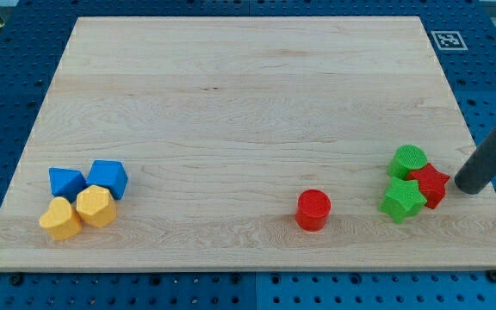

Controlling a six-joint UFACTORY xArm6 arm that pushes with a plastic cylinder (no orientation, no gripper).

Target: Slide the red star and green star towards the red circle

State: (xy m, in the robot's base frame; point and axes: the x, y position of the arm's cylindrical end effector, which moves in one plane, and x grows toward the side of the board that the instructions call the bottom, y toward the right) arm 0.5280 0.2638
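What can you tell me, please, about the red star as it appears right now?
The red star is a small, thick block with a flat top and blunt points, looking like matte plastic. It lies flat on the wooden board near the view's right edge. It sits pressed into a tight cluster: the green star against its left side and the green cylinder at its upper left. My tip stands just to its right, with a slim gap showing. The red circle lies apart, farther left.

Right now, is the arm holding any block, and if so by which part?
Nothing is held. My tip rests on the board just to the view's right of the red star, with a small gap between them.
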